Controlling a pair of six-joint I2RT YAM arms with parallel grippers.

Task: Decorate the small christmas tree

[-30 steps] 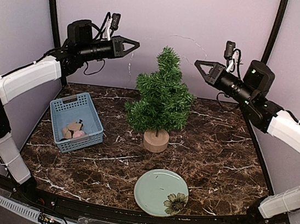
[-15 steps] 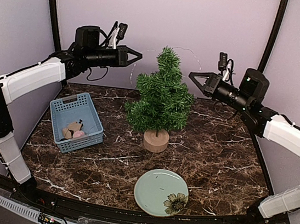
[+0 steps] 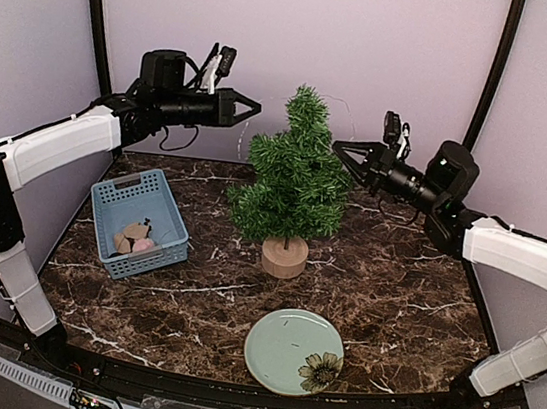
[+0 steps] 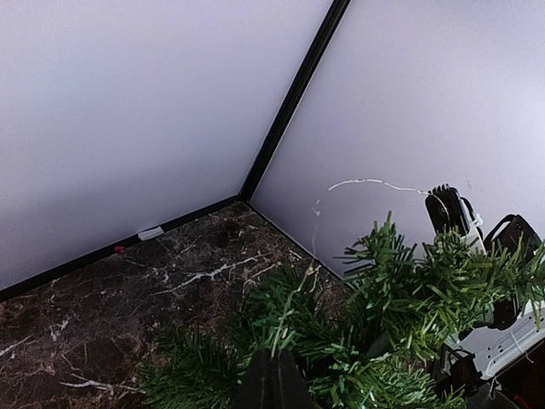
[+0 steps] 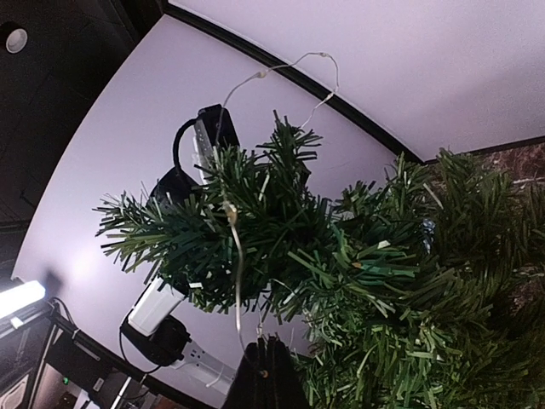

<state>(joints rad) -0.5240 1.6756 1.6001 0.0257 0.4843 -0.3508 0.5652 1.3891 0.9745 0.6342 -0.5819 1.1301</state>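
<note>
We see the small christmas tree point(image 3: 295, 182) mid-table, blocking the straight path between the left fingers point(image 3: 249, 107) and the right fingers point(image 3: 342, 149). Both pairs are pinched together high beside it. A thin wire point(image 5: 289, 61) arcs over the treetop from one pair to the other, so that gap is strung. The basket point(image 3: 112, 205) fills the left of the table point(image 3: 404, 282) and the plate point(image 3: 274, 351) the front middle. The right side is bare marble. The back wall point(image 3: 307, 27) is close behind.

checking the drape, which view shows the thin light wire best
Right wrist: the wire rises from the right pincer, crosses the tree and loops above it, clear against the wall. Left wrist shows a paler arc; top external barely shows it.
</note>
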